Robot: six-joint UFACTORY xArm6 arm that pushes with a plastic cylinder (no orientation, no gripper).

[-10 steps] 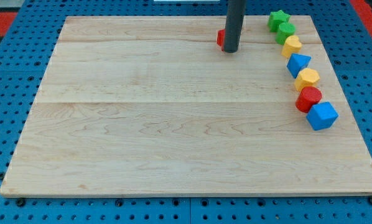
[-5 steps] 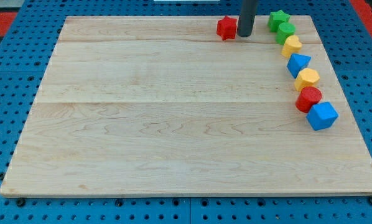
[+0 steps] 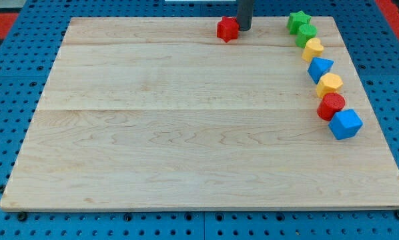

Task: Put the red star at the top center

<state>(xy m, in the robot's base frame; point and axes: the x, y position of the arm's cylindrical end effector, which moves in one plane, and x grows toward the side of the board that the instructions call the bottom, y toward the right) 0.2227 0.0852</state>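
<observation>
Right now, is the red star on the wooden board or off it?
On it. The red star sits on the wooden board near its top edge, around the middle, with my tip right beside it on the view's right.

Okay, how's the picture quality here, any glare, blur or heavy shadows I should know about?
Camera view: lighting is even and soft, with no glare on the wooden board. The red star and the column of blocks at the view's right are sharp, casting only faint shadows. My tip sits against the star's right side; the rod is cut off by the view's top. The board's edges stay straight, with no obvious distortion.
</observation>
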